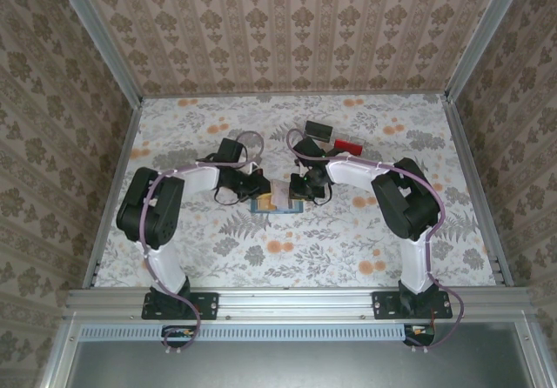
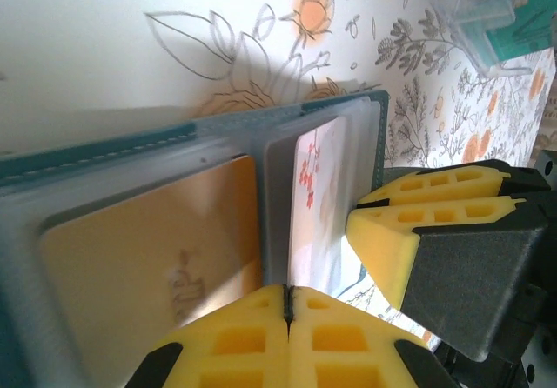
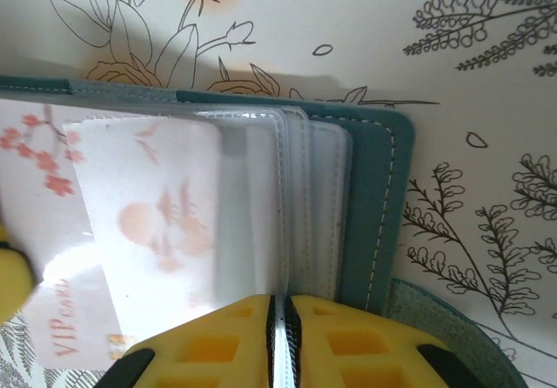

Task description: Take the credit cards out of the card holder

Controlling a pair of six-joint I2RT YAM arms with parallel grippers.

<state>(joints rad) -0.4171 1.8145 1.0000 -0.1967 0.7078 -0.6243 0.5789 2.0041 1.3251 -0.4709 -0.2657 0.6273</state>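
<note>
The holder [image 1: 274,202] lies open mid-worktop [image 1: 348,249]. The right gripper [image 3: 278,308] pinches a clear sleeve [image 3: 309,205] edge. The left gripper [image 2: 288,299] is pressed shut on the white card's edge. A pull could then draw the white card [image 3: 148,223] out, with the holder left in place.

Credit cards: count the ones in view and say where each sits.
3. An orange-tan card in one sleeve of the card holder, a white blossom-printed card in the next sleeve, and a pale card with an orange disc overlapping it. More may be hidden.
</note>
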